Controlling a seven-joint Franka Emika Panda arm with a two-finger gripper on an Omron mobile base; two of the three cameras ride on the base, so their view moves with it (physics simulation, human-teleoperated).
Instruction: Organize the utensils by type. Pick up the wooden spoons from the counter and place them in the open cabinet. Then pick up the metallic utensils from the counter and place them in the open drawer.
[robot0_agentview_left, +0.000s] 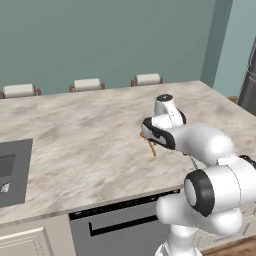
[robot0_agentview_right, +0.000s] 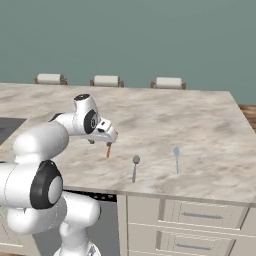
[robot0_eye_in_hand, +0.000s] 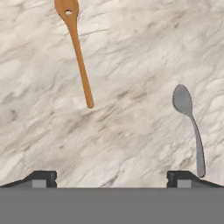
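An orange-brown wooden spoon lies flat on the marbled counter, its holed bowl pointing away from the hand. My gripper hovers well above the counter, short of the spoon's handle, open wide with nothing between its fingertips. To the right lies a grey metal spoon, which sits near the counter's front edge. Further right is a bluish-grey spoon. The pale tan spoon, the open cabinet and the open drawer are out of view.
Three stool backs line the counter's far edge. A dark inset panel sits at the counter's left. Below the front edge are a dishwasher front and shut drawers. A dark tall unit stands far right.
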